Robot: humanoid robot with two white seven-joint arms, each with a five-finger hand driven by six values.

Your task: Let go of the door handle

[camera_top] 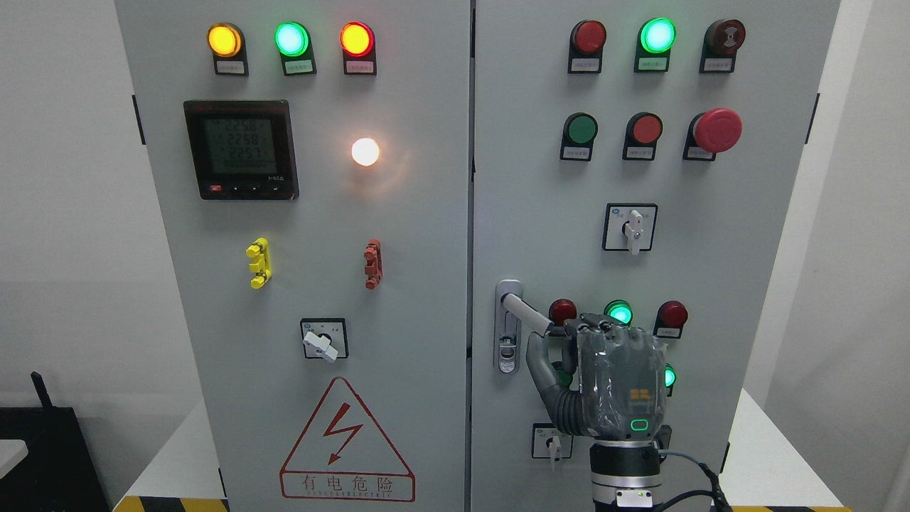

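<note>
Fingers: the right hand (617, 380) has its fingers (593, 328) curled over the outer end of the door handle (525, 310), with the thumb (542, 370) hanging below the bar; from behind the hand I cannot tell how tightly they press.
Right hand: grey and dark, its back faces the room, a small green light glowing near the wrist; the forearm rises from the bottom edge, right of the middle.
Door handle: a silver lever on the right door (540, 178) of the cabinet, swung out from its lock plate (505, 334) and slanting down to the right, into the hand.
Lock plate: upright, close beside the seam between the two doors, with a keyhole at its lower end.
Right door: both doors look closed and level with each other; red and green lamps sit just behind the hand, and a red mushroom button (716, 130) higher up.
Left door: a digital meter (240, 149), a bright white lamp (365, 151), a rotary switch (323, 339), and a red lightning warning triangle (346, 444) low down.
Surroundings: the cabinet stands on a white table (764, 455) with yellow-black striping at the front edge.
</note>
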